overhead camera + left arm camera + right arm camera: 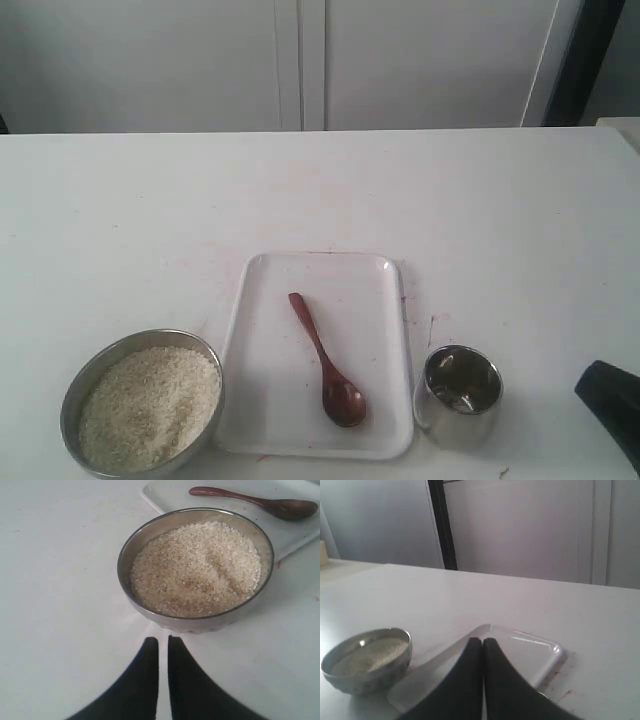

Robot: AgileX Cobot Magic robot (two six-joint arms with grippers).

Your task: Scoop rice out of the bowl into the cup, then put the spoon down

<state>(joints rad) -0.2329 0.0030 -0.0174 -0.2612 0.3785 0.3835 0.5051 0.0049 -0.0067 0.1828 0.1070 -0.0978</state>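
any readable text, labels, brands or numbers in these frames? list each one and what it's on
None: no words, numbers, brands or signs can be read in any view.
The wide grey metal bowl, small shiny steel cup, dark reddish-brown wooden spoon, white rectangular tray and white table all look unmarked.
The faint reddish smudges by the tray are stains, not print.

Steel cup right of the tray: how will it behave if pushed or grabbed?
The cup is a short, shiny steel cylinder, apparently empty, so probably light and apt to slide when nudged; a high push might tip it. Its smooth round wall is likely slippery to grasp. It looks rigid, hardly fragile.
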